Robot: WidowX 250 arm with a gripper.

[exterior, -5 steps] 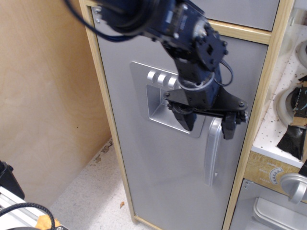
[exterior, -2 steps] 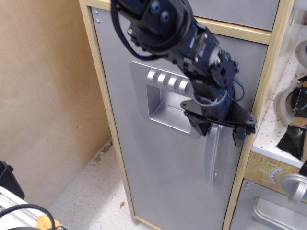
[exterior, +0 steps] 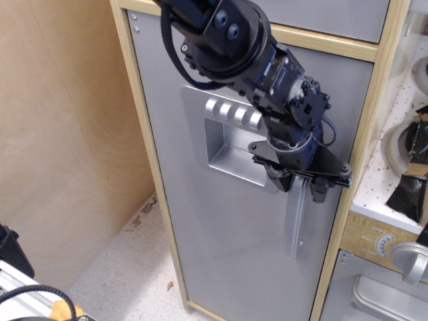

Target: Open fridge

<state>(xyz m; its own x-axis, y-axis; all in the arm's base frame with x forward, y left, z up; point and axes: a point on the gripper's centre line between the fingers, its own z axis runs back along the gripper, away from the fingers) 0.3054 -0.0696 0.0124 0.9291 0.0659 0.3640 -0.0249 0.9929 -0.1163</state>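
Note:
The fridge (exterior: 221, 254) is a tall light-wood cabinet with a flat silver-grey door, and the door sits flush in its frame. A recessed dispenser panel (exterior: 231, 144) with a row of knobs is on the door. A curved vertical silver handle (exterior: 294, 224) runs down the door's right side. My black gripper (exterior: 299, 189) is at the top of the handle, one finger on each side of it, jaws closed in against it.
A plywood wall (exterior: 67, 134) stands at the left, with speckled floor (exterior: 127, 267) below it. At the right are a white speckled counter (exterior: 401, 167) and, lower, a small silver oven door with a round knob (exterior: 409, 261). A short grey panel (exterior: 334, 17) runs above the fridge door.
My gripper moved slightly right and down at the handle's top, and its fingers closed in around the handle. The door has not moved.

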